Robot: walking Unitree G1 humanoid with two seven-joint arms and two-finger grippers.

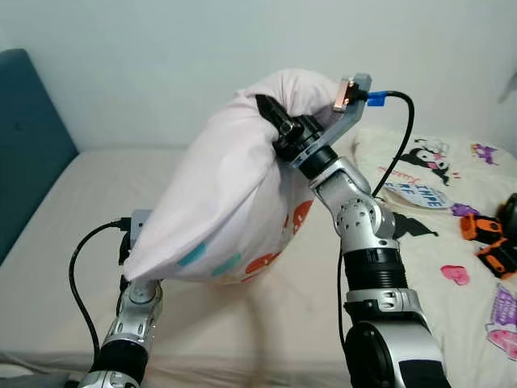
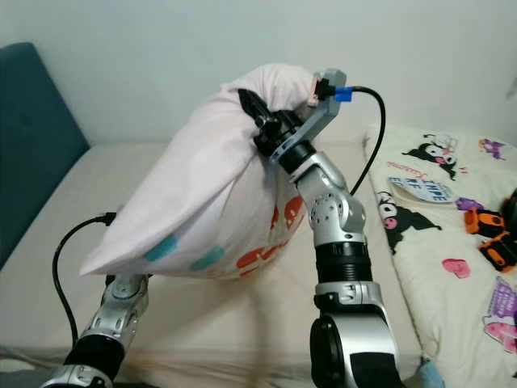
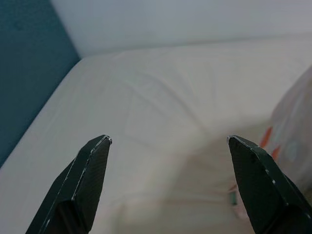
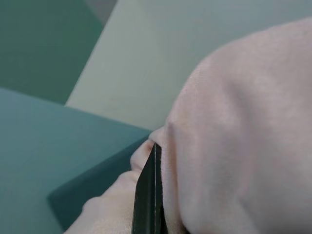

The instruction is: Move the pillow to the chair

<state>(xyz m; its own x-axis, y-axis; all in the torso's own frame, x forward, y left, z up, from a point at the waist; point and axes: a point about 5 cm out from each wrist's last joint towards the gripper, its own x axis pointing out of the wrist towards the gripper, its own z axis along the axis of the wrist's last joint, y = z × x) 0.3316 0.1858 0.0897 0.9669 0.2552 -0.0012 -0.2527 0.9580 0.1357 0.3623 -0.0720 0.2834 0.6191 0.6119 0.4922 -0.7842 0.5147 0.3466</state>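
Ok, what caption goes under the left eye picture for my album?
Right pincer lifts the pillow off the bed.

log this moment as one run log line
phase: carry | right end effector: shut on pillow, lifted above bed | left end effector: open, under pillow | chair: unseen

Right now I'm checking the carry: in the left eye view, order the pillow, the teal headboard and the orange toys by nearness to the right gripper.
1. pillow, clamped in the right gripper.
2. teal headboard, far left.
3. orange toys, far right on the patterned blanket; slightly farther than the headboard.
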